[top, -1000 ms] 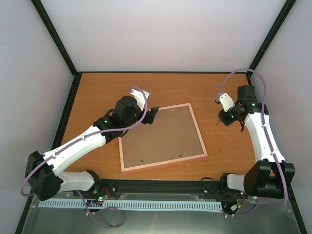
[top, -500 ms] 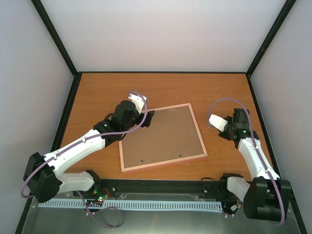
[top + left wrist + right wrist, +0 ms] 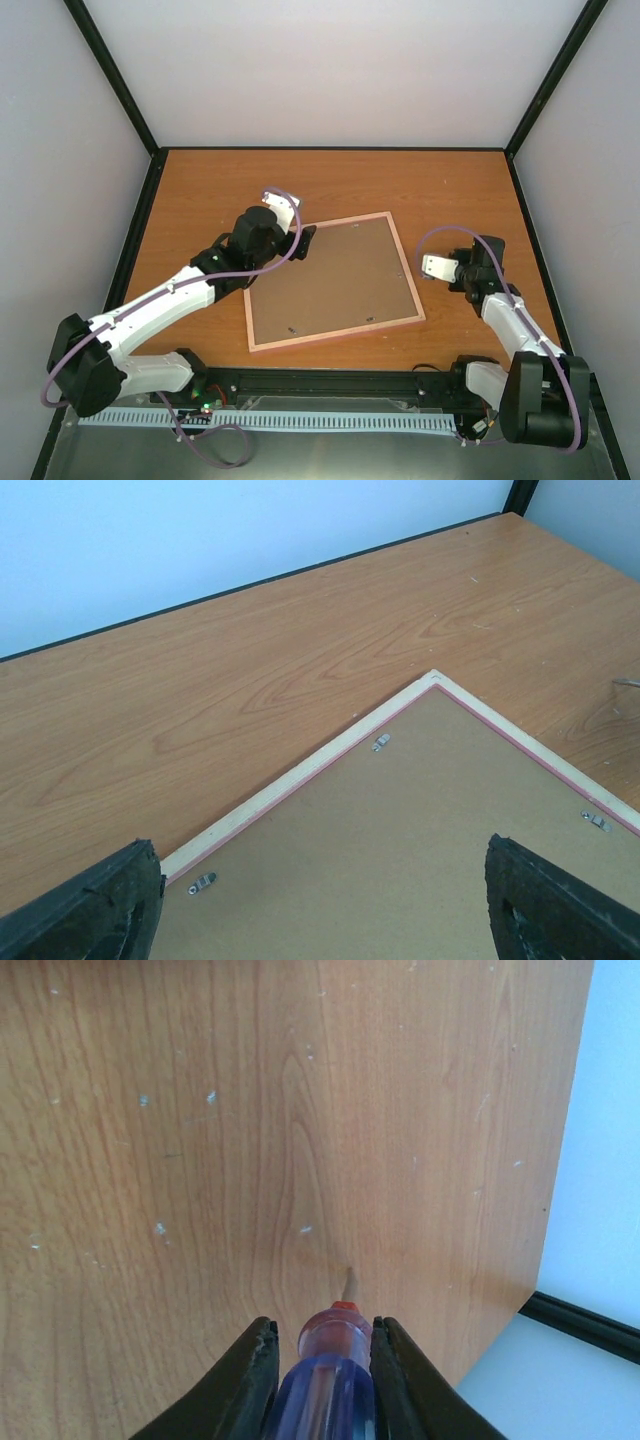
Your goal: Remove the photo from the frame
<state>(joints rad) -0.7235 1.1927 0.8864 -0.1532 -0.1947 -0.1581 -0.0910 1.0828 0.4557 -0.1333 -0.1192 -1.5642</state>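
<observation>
- The left hand [image 3: 305, 240] hangs over the far left corner of the large pink rectangular picture frame [image 3: 337, 333], fingers spread wide and nothing between them; if it comes down on the narrow rim alone, it could tip or push the frame instead of pinning it
- The frame lies face down on the smooth brown wooden table [image 3: 200, 190], its brown board back [image 3: 420, 850] upward; I judge it would slide easily under any sideways push, since nothing braces it
- Small flat metal clips [image 3: 380, 742] sit along the inside of the rim and lie low against the board, so a tool tip could skip off one and gouge the board
- The photo is not visible; I judge it is under the board, against the pane, and lifting the board before every clip is turned could crease it
- The right hand [image 3: 320, 1360] is closed on a small screwdriver with a clear purple-blue handle and red collar [image 3: 325, 1390], just beside the frame's right edge and apart from it
- The handle is round and glossy, so it may twist between the fingers once the tip is levered
- The shaft [image 3: 348, 1280] points at bare table; whether it touches, I cannot tell, and lowering further could jam it into the wood
</observation>
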